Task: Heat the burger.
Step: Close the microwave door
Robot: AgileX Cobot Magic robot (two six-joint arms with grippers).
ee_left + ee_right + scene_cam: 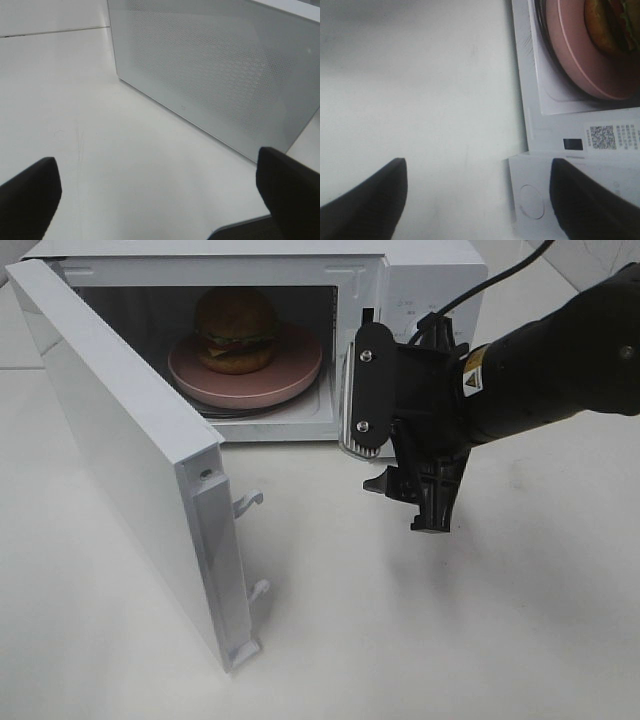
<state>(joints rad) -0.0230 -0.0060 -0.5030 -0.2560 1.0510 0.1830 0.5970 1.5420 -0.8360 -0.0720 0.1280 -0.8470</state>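
Observation:
The burger (236, 332), with its domed brown bun and green lettuce, sits on a pink plate (290, 380) inside the white microwave (430, 280). The microwave's door (120, 440) stands swung wide open toward the front left. My right gripper (405, 502) hangs in front of the microwave's right side, open and empty. In the right wrist view its fingers (370, 200) frame bare table and the microwave's front corner, with the burger (607, 25) and plate (580, 60) at the picture's edge. My left gripper (160, 195) is open and empty, facing the door's outer face (215, 75).
White table surface (400, 640) surrounds the microwave. The open door juts toward the table's front, its latch hooks (248, 504) sticking out. A black cable (470, 295) runs over the microwave to the right arm. The control panel (560, 200) carries a QR label (603, 137).

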